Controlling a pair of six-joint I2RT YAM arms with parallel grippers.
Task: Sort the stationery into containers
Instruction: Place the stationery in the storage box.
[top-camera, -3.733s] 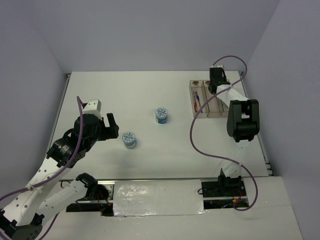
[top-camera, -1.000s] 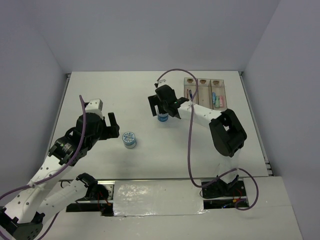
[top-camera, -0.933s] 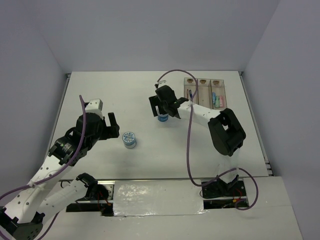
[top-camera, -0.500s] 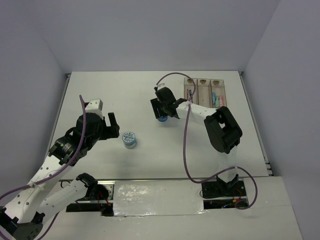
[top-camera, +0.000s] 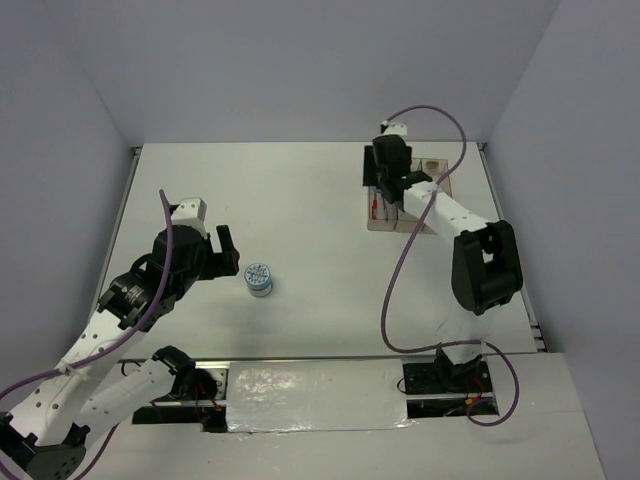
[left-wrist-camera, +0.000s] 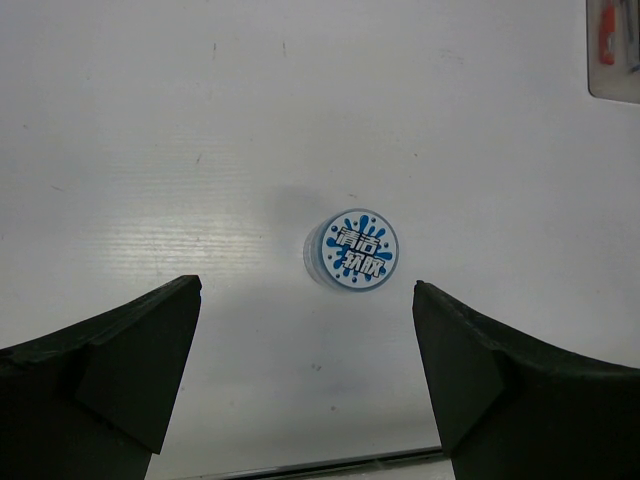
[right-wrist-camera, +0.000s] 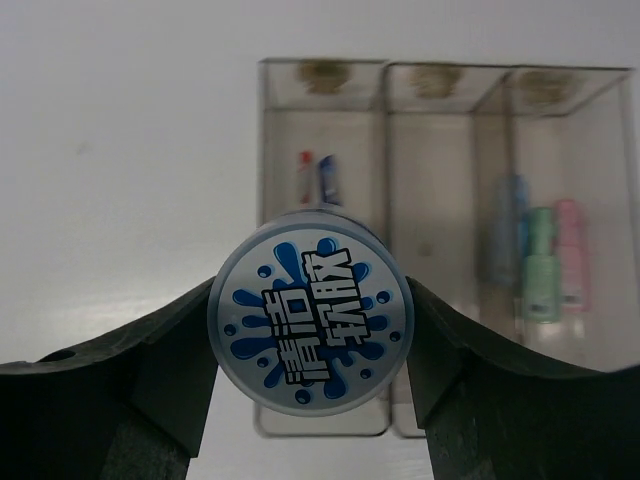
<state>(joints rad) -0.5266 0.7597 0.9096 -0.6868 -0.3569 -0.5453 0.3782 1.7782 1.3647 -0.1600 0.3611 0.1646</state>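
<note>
Two round cleaning gel tubs are showing splashy blue tops. One tub (left-wrist-camera: 355, 249) is sitting mid-frame on the smooth white surface (left-wrist-camera: 150, 120), with the left end effector (left-wrist-camera: 305, 350) gaping wide and empty. The right end effector (right-wrist-camera: 311, 340) is squeezing the other tub (right-wrist-camera: 311, 316) above the clear plastic tray (right-wrist-camera: 436, 200), upper right of the top view.

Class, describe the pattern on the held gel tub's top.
Gel tub: blue splash, white lettering; right wrist view.

A white table (top-camera: 300, 190) fills the middle. A silvery taped panel (top-camera: 315, 397) lies at six o'clock, with pale walls (top-camera: 300, 60) toward twelve.
</note>
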